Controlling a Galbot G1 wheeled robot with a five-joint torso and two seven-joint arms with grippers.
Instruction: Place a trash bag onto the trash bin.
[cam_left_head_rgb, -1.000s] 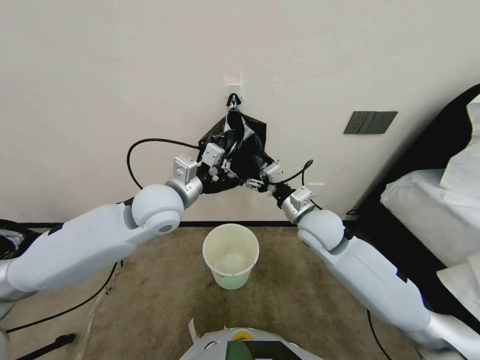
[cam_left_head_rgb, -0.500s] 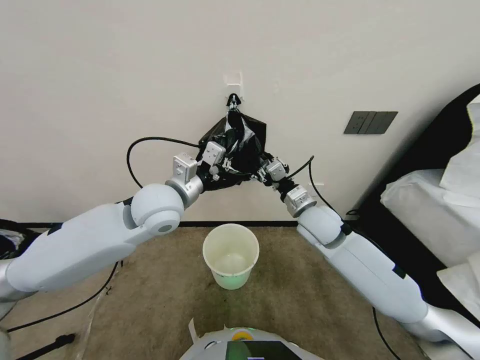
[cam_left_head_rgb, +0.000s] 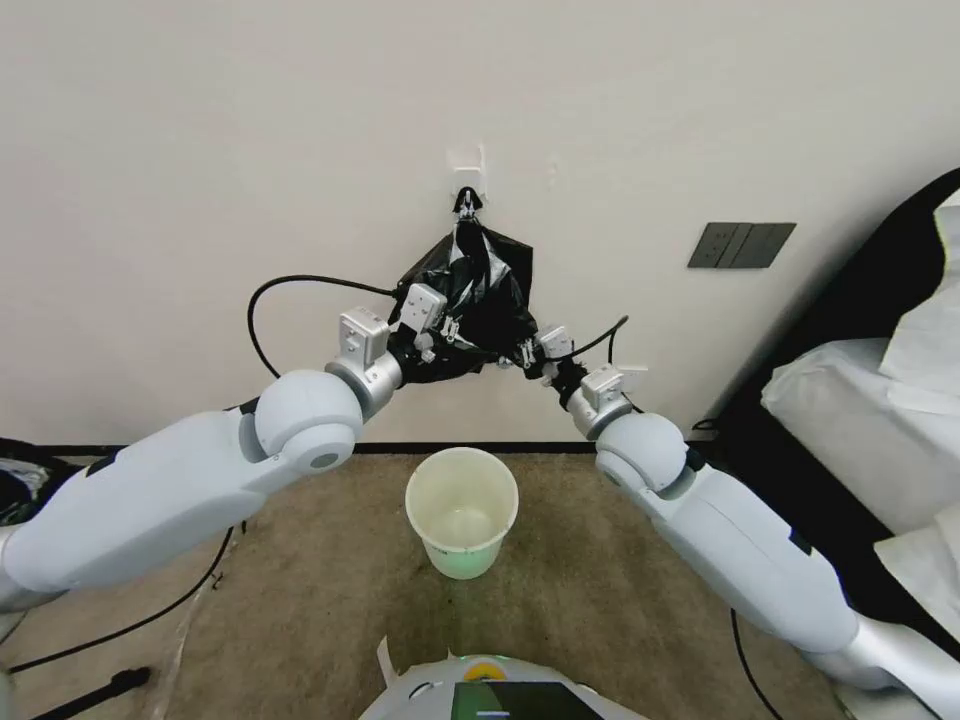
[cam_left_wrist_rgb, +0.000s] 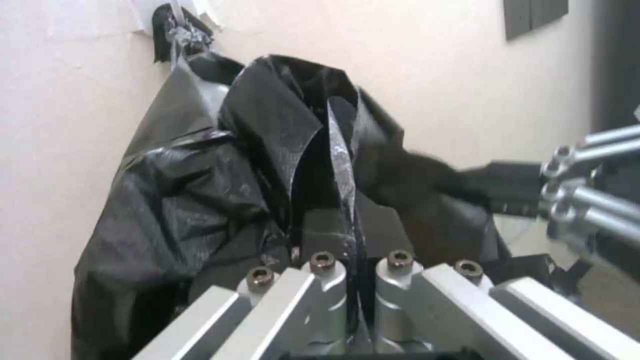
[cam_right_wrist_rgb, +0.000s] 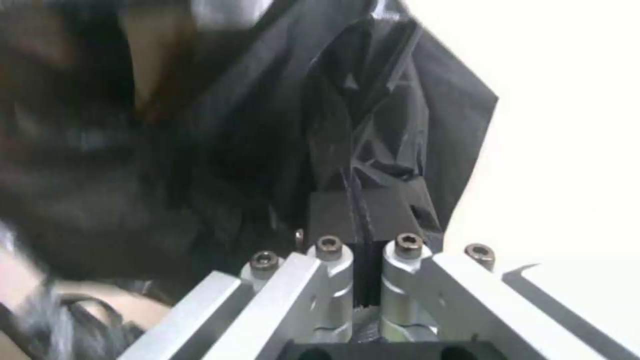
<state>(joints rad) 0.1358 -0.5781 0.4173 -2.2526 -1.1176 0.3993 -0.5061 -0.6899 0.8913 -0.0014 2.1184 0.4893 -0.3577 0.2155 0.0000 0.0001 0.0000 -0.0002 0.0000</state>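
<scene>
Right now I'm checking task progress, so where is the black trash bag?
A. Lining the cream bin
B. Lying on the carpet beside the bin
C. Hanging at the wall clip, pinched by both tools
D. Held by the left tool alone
C. The trash bag hangs from the wall clip, with the left tool and right tool each shut on a fold, above the bin.

**Black bag up at the wall, bin on the floor below**

The trash bag (cam_left_head_rgb: 478, 290), crinkly glossy black plastic, hangs bunched at centre frame against the wall, its top gathered to a point. The trash bin (cam_left_head_rgb: 461, 511), round, cream-white and greenish toward its base, stands upright and open at lower centre, directly beneath the bag and well apart.
</scene>
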